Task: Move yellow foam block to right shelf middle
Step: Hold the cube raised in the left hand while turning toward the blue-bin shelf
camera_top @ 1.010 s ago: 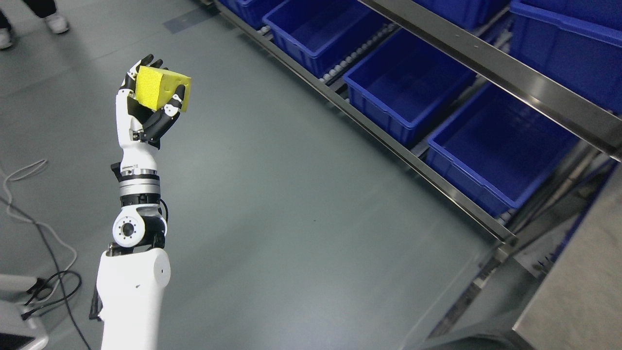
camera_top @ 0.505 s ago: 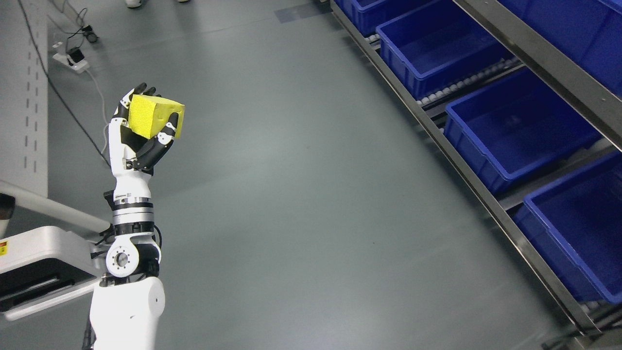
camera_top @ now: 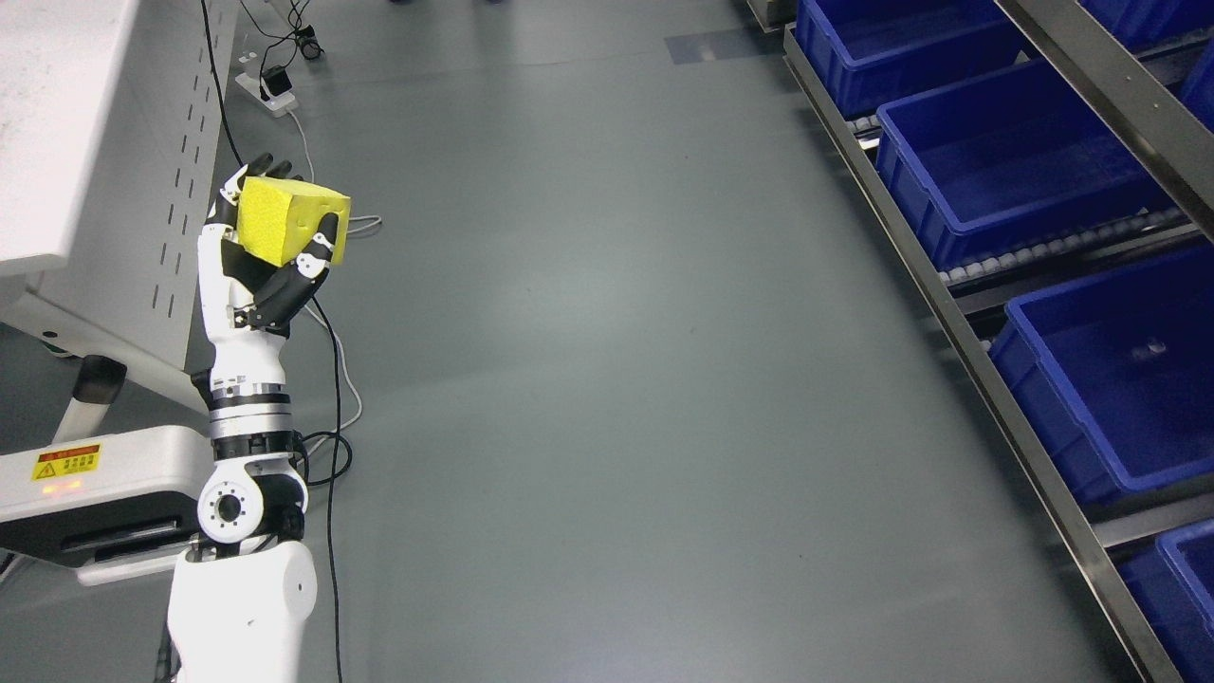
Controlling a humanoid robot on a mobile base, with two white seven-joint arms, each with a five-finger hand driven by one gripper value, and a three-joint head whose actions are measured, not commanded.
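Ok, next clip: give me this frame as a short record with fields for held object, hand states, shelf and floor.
held object: yellow foam block
left robot hand: raised at picture left, fingers curled around the block
right robot hand: not in view
shelf: at right, holding blue bins, those in view empty
block placed: not yet
floor: black and white cables lying beside the arm

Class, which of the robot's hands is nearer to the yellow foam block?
Left. The left hand is right at the yellow foam block, gripping it with its fingers. The right hand is not in view.
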